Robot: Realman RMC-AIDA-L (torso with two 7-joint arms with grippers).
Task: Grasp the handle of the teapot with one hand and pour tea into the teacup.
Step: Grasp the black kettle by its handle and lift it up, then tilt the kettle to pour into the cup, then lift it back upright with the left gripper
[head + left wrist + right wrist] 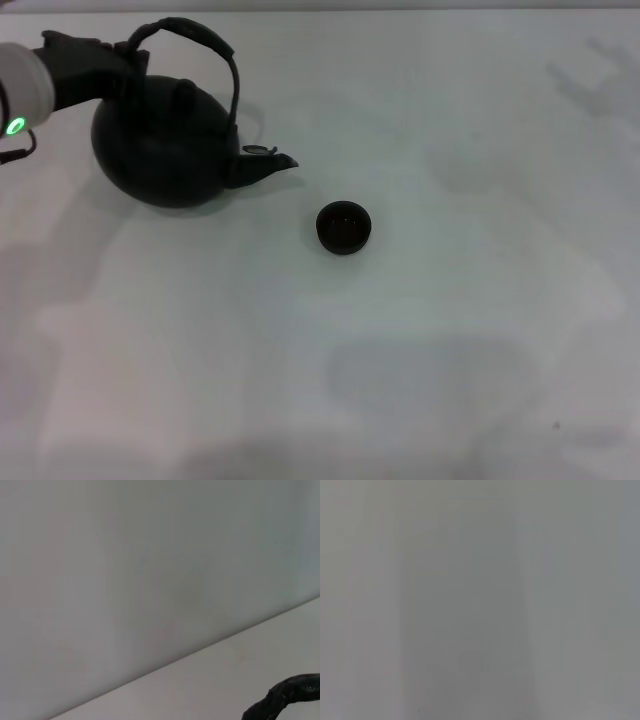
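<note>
The black teapot (165, 140) is at the far left of the white table, its short spout (265, 165) pointing right toward the teacup. The small dark teacup (343, 227) stands upright on the table, to the right of the spout tip and a little nearer to me, apart from it. My left gripper (122, 55) comes in from the left and is shut on the left end of the arched handle (215, 45). A piece of the handle also shows in the left wrist view (290, 695). I cannot tell whether the pot rests on the table. My right gripper is out of view.
The white table (430, 350) spreads out in front and to the right of the cup. The left wrist view shows the table's far edge (200, 650) and a plain wall behind it. The right wrist view shows only a plain grey surface.
</note>
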